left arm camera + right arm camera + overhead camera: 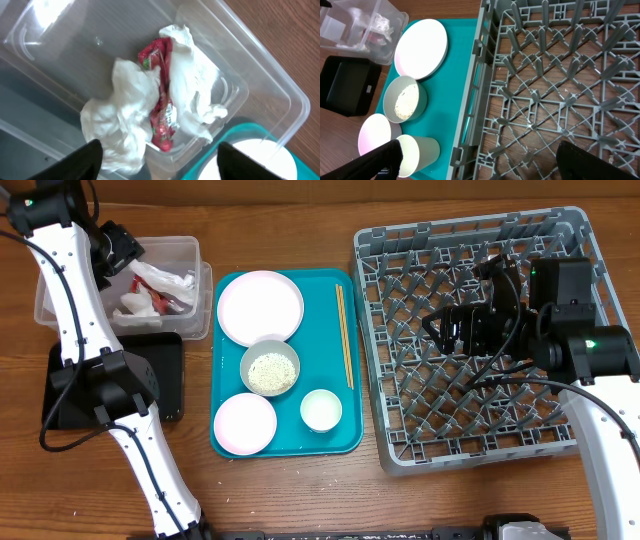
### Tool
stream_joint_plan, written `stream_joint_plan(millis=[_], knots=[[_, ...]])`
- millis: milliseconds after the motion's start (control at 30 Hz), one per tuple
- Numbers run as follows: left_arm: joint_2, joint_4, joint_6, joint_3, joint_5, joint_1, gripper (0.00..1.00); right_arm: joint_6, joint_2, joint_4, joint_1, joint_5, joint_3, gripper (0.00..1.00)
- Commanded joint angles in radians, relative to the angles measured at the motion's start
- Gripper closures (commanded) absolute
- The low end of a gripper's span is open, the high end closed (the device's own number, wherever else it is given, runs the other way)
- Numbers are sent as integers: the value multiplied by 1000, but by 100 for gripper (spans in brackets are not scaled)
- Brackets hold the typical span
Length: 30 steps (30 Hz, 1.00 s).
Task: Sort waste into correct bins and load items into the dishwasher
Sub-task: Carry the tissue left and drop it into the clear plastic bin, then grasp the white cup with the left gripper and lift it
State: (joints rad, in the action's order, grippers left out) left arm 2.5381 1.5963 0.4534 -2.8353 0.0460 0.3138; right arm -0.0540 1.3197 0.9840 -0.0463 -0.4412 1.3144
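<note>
The clear tub [185, 252] at the back left holds crumpled white napkins [125, 115] and a red wrapper [162, 100]. My left gripper [157, 160] hangs open and empty above the tub's corner [120, 250]. The black tray [165, 370] lies in front of the tub. The teal tray [330, 440] carries a white plate [260, 307], a grey-green bowl with rice [270, 368], a pink plate [244, 423], a white cup [321, 410] and chopsticks [344, 335]. My right gripper [475, 160] is open and empty over the grey rack's [470, 330] middle.
The wooden table shows around the trays. The rack's upright pegs [545, 75] stand under the right gripper. The left arm's forearm reaches over the black tray. In the right wrist view the cup [417, 150] lies just left of the rack wall.
</note>
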Motion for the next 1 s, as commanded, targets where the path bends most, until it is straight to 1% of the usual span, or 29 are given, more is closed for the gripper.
stream_joint_plan(millis=[0,33,100,167,200,233,267,333,500,600,667,700,833,900,967], knots=[[-49,19,-74,-12,37,-5,19,5,1,-5,3,-9,29,0],[-61,26,-88,-16,50,-5,20,5,1,-5,3,-9,29,0],[-103,34,-166,-19,111,-6,21,5,1,-5,3,-9,29,0],[-165,67,-248,-19,186,-14,24,5,1,-5,3,-9,29,0],[-183,83,-266,-19,197,-21,24,5,1,-5,3,-10,29,0],[-206,93,-292,-18,212,-30,26,5,1,-5,3,-10,29,0],[-237,93,-343,-18,265,-48,26,5,1,-5,3,-10,29,0],[-285,93,-357,-18,298,-76,25,5,1,4,3,-9,29,0],[-435,93,-360,21,296,-161,25,5,1,39,3,-9,29,0],[-504,93,-367,151,306,-264,25,5,1,24,3,-9,29,0],[-540,93,-391,301,303,-375,25,5,1,17,3,-9,29,0],[-542,93,-391,336,303,-402,25,5,1,16,3,-9,29,0],[-543,93,-391,581,312,-584,27,5,1,16,3,-9,29,0],[-542,94,-389,722,207,-680,27,5,1,16,3,-9,29,0],[-542,94,-335,838,88,-739,28,5,1,16,3,-9,29,0]])
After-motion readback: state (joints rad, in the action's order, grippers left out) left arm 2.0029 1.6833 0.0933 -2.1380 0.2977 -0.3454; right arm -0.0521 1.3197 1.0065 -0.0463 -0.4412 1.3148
